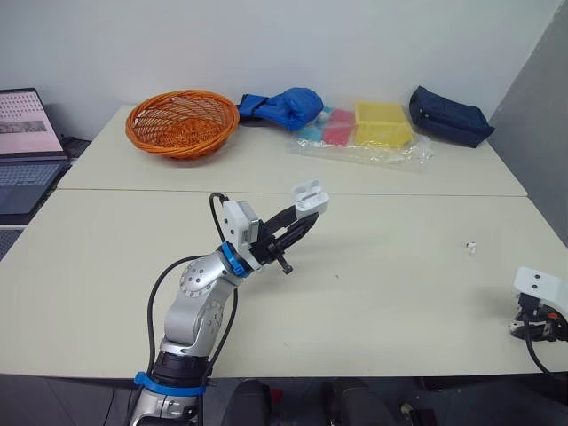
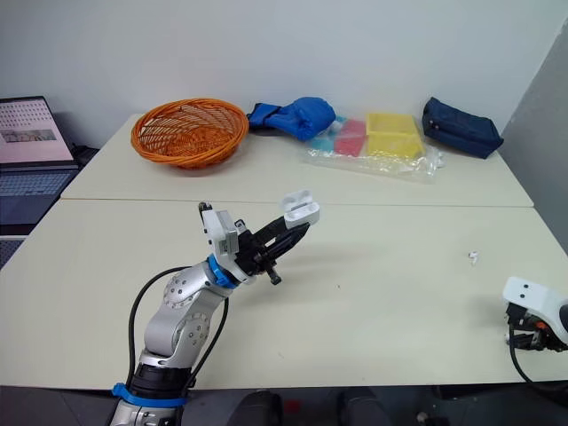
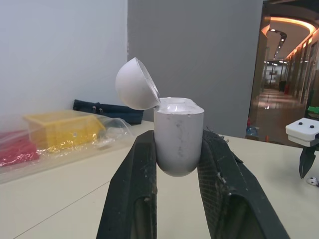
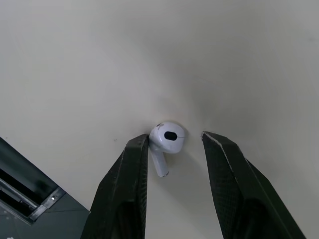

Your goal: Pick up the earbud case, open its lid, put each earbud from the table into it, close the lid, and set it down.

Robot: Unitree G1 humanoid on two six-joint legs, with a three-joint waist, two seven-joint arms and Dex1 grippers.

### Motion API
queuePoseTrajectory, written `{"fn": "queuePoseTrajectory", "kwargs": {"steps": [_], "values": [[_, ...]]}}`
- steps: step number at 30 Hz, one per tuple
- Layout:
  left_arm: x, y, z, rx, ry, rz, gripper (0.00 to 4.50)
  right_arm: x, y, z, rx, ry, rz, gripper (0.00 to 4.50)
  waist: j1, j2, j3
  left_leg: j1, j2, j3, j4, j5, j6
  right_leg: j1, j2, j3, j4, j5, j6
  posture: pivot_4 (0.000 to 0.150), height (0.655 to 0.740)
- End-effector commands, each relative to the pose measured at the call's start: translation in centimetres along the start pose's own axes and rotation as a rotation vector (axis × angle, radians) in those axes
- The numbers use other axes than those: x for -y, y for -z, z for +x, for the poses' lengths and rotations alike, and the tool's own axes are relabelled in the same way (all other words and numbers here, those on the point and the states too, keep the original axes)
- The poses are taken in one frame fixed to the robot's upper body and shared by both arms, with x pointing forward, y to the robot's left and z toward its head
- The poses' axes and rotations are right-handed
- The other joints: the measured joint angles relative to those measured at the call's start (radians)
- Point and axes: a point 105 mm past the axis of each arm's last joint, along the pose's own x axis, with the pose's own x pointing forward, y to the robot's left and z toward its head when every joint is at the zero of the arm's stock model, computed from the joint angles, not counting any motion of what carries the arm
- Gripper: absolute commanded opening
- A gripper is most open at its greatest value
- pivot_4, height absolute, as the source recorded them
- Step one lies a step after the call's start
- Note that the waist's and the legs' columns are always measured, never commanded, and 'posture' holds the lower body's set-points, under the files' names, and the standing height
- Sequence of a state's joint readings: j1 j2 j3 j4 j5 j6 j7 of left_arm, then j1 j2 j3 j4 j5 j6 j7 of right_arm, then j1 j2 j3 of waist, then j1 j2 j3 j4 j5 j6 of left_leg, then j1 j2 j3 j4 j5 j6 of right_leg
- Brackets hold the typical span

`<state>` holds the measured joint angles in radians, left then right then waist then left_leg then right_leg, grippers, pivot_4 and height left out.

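Observation:
My left gripper (image 1: 304, 216) is raised above the middle of the table, shut on the white earbud case (image 1: 310, 197). The case (image 3: 178, 133) stands upright between the two fingers, its lid (image 3: 136, 84) tipped open. Low over the table's near right corner, my right gripper (image 4: 174, 140) is open. Its fingers straddle a white earbud (image 4: 167, 140) lying on the table, and one finger (image 4: 130, 174) is close against it. A second small white earbud (image 1: 472, 246) lies on the table farther back, to the left of the right gripper.
Along the back of the far table are an orange basket (image 1: 182, 122), a blue glove (image 1: 282, 107), a clear bag of coloured boxes (image 1: 366, 130) and a navy pouch (image 1: 450, 115). A laptop (image 1: 25, 146) sits off the left edge. The table's front edge runs just under the right gripper.

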<state>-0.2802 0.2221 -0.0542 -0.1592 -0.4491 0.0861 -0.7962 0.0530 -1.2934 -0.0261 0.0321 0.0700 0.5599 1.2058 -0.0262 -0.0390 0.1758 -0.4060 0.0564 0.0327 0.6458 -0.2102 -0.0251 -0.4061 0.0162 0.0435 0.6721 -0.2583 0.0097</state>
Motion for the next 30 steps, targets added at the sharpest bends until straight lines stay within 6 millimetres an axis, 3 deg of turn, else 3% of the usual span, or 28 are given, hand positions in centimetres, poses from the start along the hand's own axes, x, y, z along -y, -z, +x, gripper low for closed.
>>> {"fn": "queuePoseTrajectory", "kwargs": {"steps": [1,7,13,23,24,26,27,30], "values": [[0.5,-1.4,0.3,0.045,0.022,0.030,0.74,-1.1,0.0,0.7,0.000,-0.050,0.020,1.72,0.000,0.000,0.000,0.000,0.000,0.000,0.000,0.000,0.000,0.000,0.000,0.000,0.000,0.000,0.000,0.150,0.7400],[0.5,-1.4,0.4,0.045,0.022,0.032,0.74,-1.2,0.1,0.8,-0.005,-0.048,0.016,1.72,0.000,0.000,0.000,0.001,0.001,0.000,-0.001,0.000,0.000,0.000,0.000,0.000,0.000,-0.001,-0.001,0.150,0.7400],[0.4,-1.4,0.4,0.043,0.021,0.032,0.74,-1.2,-0.3,0.9,0.004,-0.044,0.009,0.41,-0.001,-0.002,0.000,0.001,0.001,0.001,-0.001,0.000,0.000,0.000,0.000,0.000,0.000,-0.001,-0.001,0.150,0.7400],[0.5,-1.3,0.5,0.041,0.023,0.032,0.74,-1.3,-2.0,0.7,0.075,-0.069,-0.025,0.41,-0.007,-0.002,0.000,0.004,0.002,0.002,-0.001,0.000,0.000,0.001,0.001,0.001,0.000,-0.001,-0.001,0.150,0.7400],[0.4,-1.3,0.4,0.041,0.023,0.032,0.74,-1.5,-2.9,0.5,0.115,-0.079,-0.032,0.41,-0.007,-0.002,0.000,0.004,0.002,0.002,-0.001,0.000,0.000,0.001,0.001,0.001,0.000,-0.001,-0.001,0.150,0.7400],[0.4,-1.2,0.4,0.040,0.022,0.028,0.74,-2.1,-6.7,-0.1,0.272,-0.099,-0.094,0.41,-0.011,-0.003,0.001,0.004,0.003,0.002,-0.002,0.000,0.000,0.001,0.001,0.001,0.001,-0.001,-0.001,0.150,0.7400],[0.4,-1.1,0.4,0.041,0.023,0.027,0.74,-2.5,-9.7,-0.6,0.412,-0.100,-0.101,0.41,-0.015,-0.003,0.001,0.005,0.004,0.001,-0.002,0.000,0.000,0.001,0.002,0.002,0.001,-0.001,-0.001,0.150,0.7400],[0.3,-0.9,0.6,0.043,0.025,0.027,0.74,-3.5,-14.8,-2.3,0.661,-0.117,-0.091,0.41,-0.023,0.001,0.003,0.005,0.004,0.000,-0.002,0.000,0.000,0.000,0.004,0.003,0.004,0.000,-0.001,0.150,0.7400]]}}
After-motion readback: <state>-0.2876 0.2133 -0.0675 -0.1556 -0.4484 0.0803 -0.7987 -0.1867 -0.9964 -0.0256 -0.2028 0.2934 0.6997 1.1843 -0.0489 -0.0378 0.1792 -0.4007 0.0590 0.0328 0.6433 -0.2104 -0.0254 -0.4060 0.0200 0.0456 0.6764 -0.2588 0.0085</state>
